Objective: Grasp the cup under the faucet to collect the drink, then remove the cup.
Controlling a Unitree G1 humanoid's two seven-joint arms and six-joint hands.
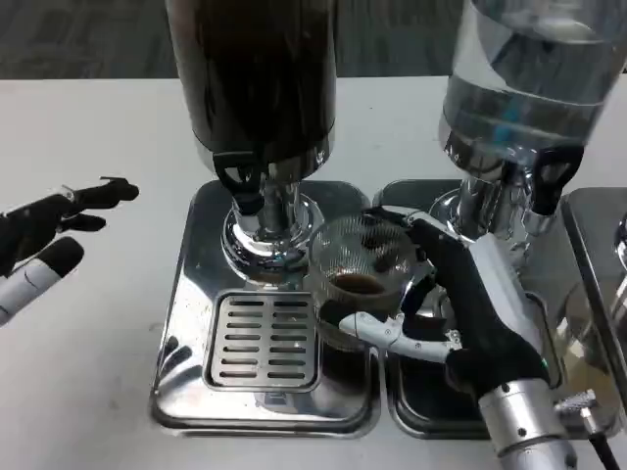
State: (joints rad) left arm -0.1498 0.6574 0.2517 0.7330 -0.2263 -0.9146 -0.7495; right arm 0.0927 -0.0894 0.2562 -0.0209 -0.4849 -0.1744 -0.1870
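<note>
A clear cup [359,277] holding a little dark drink is gripped by the right hand [460,313], its fingers [377,328] wrapped around the cup's side. The cup is held above the right edge of the steel drip tray [186,323], just right of the dark dispenser's faucet [241,181]. The left hand [54,230] is held over the bench [88,147] near its left edge, fingers spread, nothing grasped.

I can read no text, no label, no brand, no number anywhere from here, not on the dark glass drink dispenser [257,73], nor the clear water-filled dispenser [529,73], nor the polished steel drip tray [186,323]
</note>
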